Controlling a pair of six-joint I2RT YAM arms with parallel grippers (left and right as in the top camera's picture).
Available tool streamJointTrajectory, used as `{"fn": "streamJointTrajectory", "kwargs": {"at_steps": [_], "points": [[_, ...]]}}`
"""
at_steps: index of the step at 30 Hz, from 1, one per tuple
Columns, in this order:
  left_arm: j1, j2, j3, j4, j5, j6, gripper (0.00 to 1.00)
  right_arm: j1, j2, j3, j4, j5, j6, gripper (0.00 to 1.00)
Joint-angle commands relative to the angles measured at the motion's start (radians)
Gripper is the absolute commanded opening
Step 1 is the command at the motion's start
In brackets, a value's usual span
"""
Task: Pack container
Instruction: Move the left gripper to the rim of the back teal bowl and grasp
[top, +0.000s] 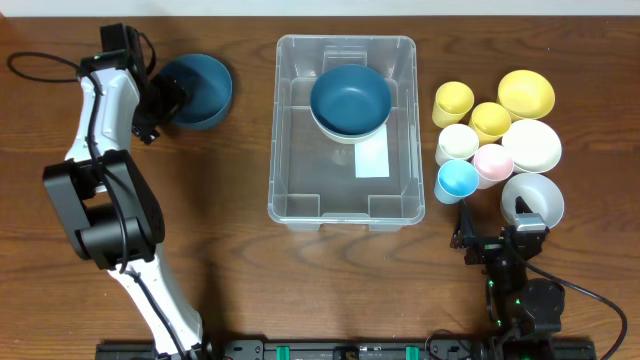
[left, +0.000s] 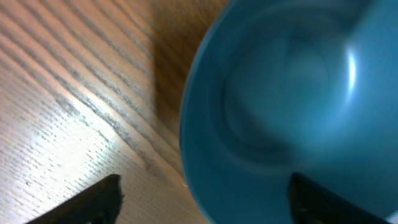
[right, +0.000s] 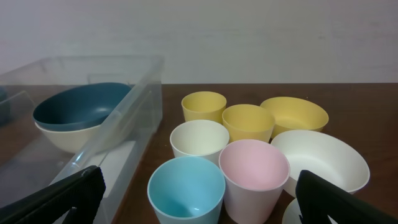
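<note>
The clear container (top: 300, 170) stands mid-table with a white label (top: 372, 160) on its floor. A dark blue bowl (top: 350, 97) sits nested on a cream bowl at its far end. It also shows in the right wrist view (right: 81, 106). A second dark blue bowl (top: 200, 90) sits on the table to the left. My left gripper (top: 163, 105) is open at its left rim. In the left wrist view one finger is over the bowl (left: 292, 93) and the other over the table, jaws (left: 205, 199) empty. My right gripper (top: 497, 238) is open and empty, just short of the cups.
Right of the container stands a cluster: light blue cup (right: 186, 186), pink cup (right: 254, 174), cream cup (right: 199, 140), two yellow cups (right: 203, 106) (right: 247, 122), yellow bowl (right: 293, 115), white bowls (right: 317, 158). My right gripper's jaws (right: 199, 202) frame the front cups.
</note>
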Motion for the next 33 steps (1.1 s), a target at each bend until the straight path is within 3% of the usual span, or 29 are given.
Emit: {"fn": "streamJointTrajectory", "kwargs": {"at_steps": [1, 13, 33], "points": [[0.001, -0.003, -0.003, 0.004, -0.009, -0.004, 0.8, -0.008, -0.006, -0.002, -0.003, -0.01, 0.012, 0.99], [0.003, 0.027, -0.003, 0.013, -0.01, -0.004, 0.68, -0.008, -0.006, -0.002, -0.003, -0.011, 0.012, 0.99], [0.003, 0.077, -0.011, 0.031, -0.092, -0.004, 0.67, -0.008, -0.006, -0.002, -0.003, -0.01, 0.012, 0.99]]}}
